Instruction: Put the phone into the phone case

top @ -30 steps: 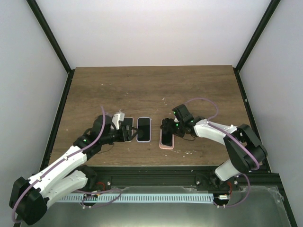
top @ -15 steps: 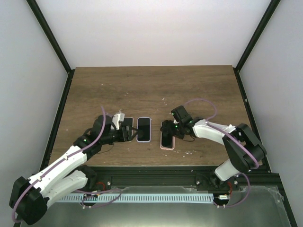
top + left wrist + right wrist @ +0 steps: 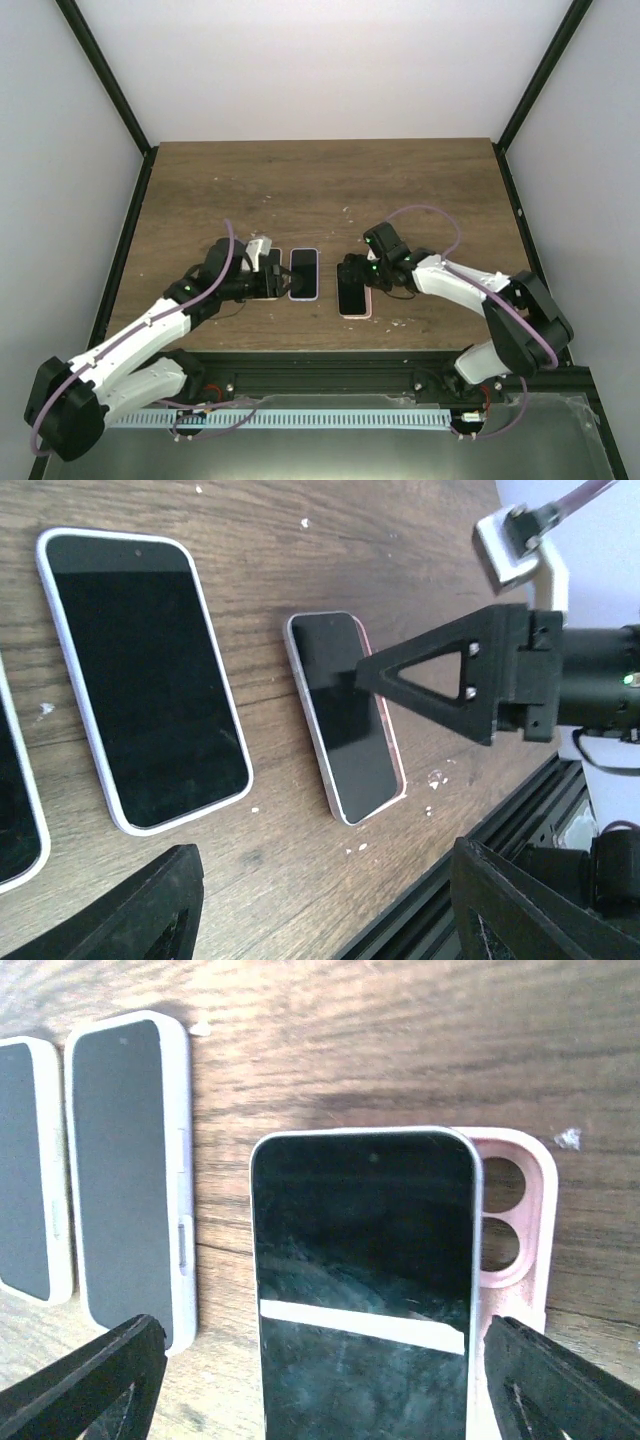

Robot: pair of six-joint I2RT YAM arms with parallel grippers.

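The phone (image 3: 365, 1280), black screen up, lies on the pink phone case (image 3: 512, 1222). It sits shifted left of the case, so the case's camera cutout and right rim show. My right gripper (image 3: 325, 1380) is open and its fingers straddle the phone's near end; the right finger is close to the case's edge. In the top view the right gripper (image 3: 352, 272) hovers over the phone (image 3: 351, 298). My left gripper (image 3: 270, 283) is open and empty, left of it. The left wrist view shows the phone (image 3: 345, 715) and the left gripper (image 3: 320, 900).
Two other phones in white cases lie side by side left of the pink one: the nearer one (image 3: 130, 1175) (image 3: 145, 680) and a further one (image 3: 28, 1170) partly under my left gripper. The table's front rail (image 3: 480, 880) is close.
My right gripper has nudged the phone slightly toward the near edge and left on the pink case. My left gripper has barely moved.
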